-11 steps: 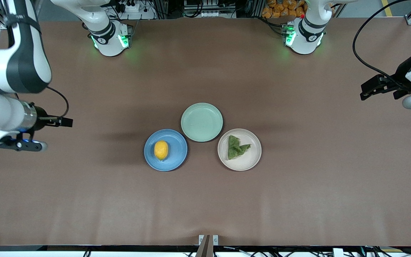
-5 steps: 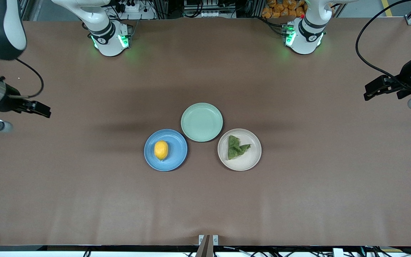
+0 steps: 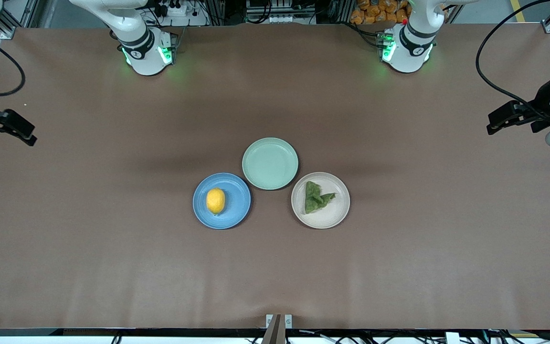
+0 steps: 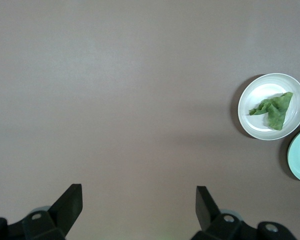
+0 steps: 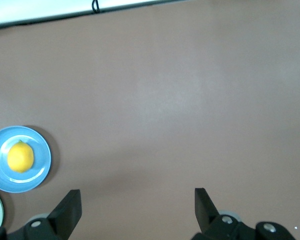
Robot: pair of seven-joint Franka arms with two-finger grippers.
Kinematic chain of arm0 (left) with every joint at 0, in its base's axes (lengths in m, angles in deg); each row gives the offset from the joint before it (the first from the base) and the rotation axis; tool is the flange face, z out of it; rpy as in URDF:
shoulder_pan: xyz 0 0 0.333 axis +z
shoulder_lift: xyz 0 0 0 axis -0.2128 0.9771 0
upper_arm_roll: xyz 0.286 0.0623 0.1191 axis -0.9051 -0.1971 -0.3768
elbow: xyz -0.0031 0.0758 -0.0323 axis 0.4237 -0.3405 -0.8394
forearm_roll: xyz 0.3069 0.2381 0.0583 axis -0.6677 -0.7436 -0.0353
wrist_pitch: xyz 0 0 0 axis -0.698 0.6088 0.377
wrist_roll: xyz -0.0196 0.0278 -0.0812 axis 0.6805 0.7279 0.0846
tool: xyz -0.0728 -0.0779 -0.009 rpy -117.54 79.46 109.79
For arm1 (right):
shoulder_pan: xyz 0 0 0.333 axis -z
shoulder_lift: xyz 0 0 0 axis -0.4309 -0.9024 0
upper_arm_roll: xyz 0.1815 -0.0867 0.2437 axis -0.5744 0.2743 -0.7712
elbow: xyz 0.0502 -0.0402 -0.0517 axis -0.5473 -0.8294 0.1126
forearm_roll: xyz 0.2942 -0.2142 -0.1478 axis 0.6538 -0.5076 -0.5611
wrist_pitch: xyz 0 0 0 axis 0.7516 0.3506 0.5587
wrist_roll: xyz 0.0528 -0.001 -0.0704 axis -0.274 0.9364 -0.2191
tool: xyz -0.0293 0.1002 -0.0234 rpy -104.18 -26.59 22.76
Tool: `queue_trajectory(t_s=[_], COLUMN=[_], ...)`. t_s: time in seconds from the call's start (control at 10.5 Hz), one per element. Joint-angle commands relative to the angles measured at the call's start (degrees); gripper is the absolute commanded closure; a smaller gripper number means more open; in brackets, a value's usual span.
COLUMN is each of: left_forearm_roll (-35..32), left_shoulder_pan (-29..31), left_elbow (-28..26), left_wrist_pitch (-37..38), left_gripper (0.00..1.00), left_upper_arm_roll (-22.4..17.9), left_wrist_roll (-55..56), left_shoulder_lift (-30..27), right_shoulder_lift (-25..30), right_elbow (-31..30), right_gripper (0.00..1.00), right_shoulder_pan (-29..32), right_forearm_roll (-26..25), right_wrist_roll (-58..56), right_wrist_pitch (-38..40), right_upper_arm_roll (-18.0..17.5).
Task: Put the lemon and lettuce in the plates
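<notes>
The yellow lemon [image 3: 216,200] lies in the blue plate [image 3: 239,210], toward the right arm's end. The dark green lettuce [image 3: 316,197] lies in the beige-white plate [image 3: 327,220], toward the left arm's end. My left gripper [image 3: 513,114] is open and empty, up over the bare table at the left arm's end; its wrist view shows the lettuce [image 4: 273,109] in its plate [image 4: 250,97] well away from the gripper [image 4: 138,192]. My right gripper [image 3: 5,125] is open and empty at the right arm's end; its wrist view shows the lemon [image 5: 20,156] on the blue plate [image 5: 40,172], away from the gripper [image 5: 137,196].
A pale mint-green plate [image 3: 270,163] holds nothing; it sits between the two plates and farther from the front camera, touching or nearly touching both. The brown table [image 3: 275,277] stretches wide around the plates. The table's edge shows in the right wrist view [image 5: 90,12].
My right arm has drawn back toward its end of the table, mostly leaving the front view. My left arm shifted slightly, then held still. The lemon, lettuce and plates have not moved.
</notes>
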Motion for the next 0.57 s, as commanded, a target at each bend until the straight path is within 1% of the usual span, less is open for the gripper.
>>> queue_trajectory(t_s=[0.0, 0.19, 0.47], left_forearm_roll=[0.2, 0.2, 0.2], left_shoulder_pan=[0.1, 0.1, 0.1], left_elbow=[1.1, 1.1, 1.1], left_wrist_pitch=[1.2, 1.2, 1.2], left_gripper=[0.0, 0.0, 0.0], left_upper_arm_roll=[-0.2, -0.2, -0.2], left_wrist_roll=[-1.5, -1.5, -1.5], left_shoulder_lift=[0.1, 0.0, 0.1], right_shoulder_lift=[-0.8, -0.5, -2.9], right_elbow=[4.0, 3.7, 3.2], right_gripper=[0.0, 0.0, 0.0], right_shoulder_pan=[0.6, 0.0, -0.4], right_forearm_roll=[0.0, 3.9, 4.0], right_wrist_roll=[0.2, 0.4, 0.4], right_wrist_pitch=[3.8, 3.2, 0.2], right_upper_arm_roll=[0.5, 3.8, 4.3])
